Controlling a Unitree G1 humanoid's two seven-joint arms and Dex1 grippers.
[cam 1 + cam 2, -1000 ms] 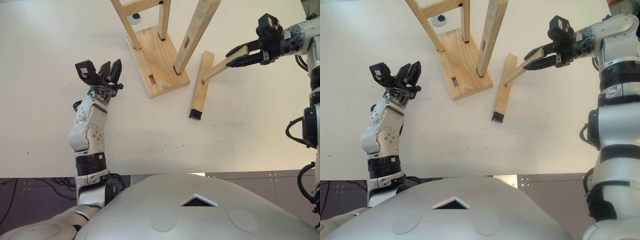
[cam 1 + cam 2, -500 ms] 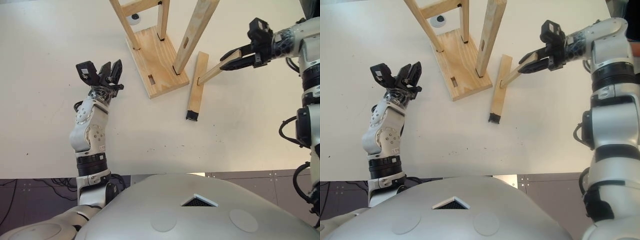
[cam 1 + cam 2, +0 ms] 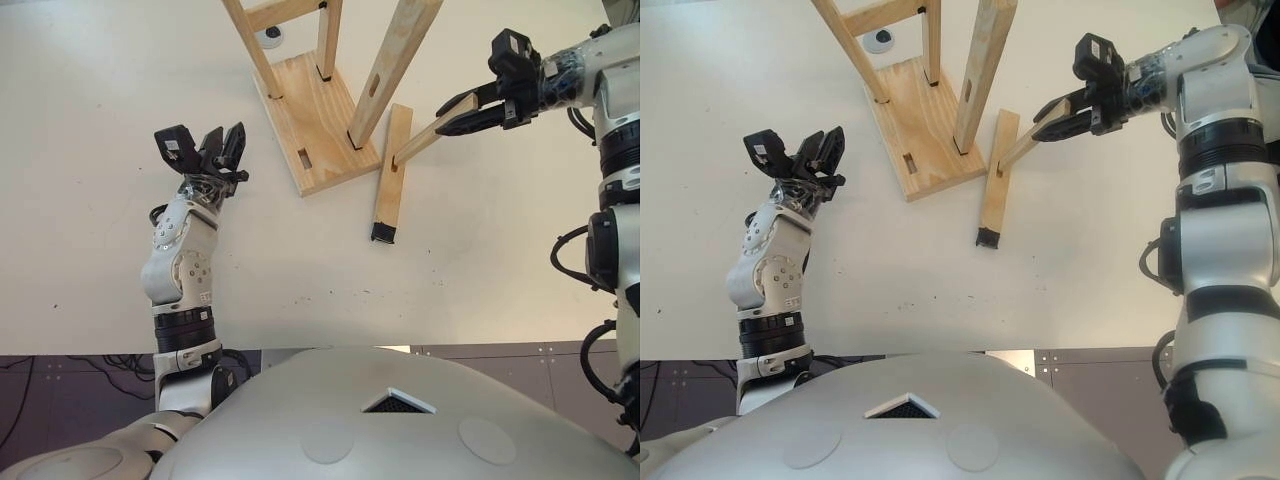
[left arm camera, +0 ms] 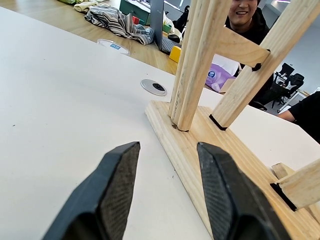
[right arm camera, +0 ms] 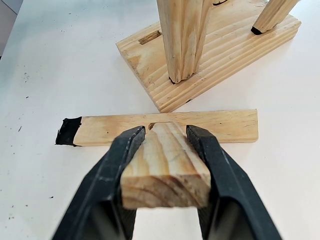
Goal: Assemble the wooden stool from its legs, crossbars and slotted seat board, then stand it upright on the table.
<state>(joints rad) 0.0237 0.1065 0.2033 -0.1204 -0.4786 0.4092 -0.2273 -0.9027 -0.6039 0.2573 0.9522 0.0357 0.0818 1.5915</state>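
Crossbar [image 5: 165, 172] within right gripper [image 5: 166, 133]

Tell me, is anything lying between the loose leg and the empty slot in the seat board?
Nothing visible. Only bare table and board separate the loose leg from the empty slot; a fitted leg stands close beside that path.

Comprises one slotted seat board [image 3: 315, 120], four legs [image 3: 392, 60] and two crossbars [image 3: 420, 145]. Of the legs, numbers three upright and one loose leg [image 3: 385, 200]. Includes one round table grommet [image 3: 271, 33].
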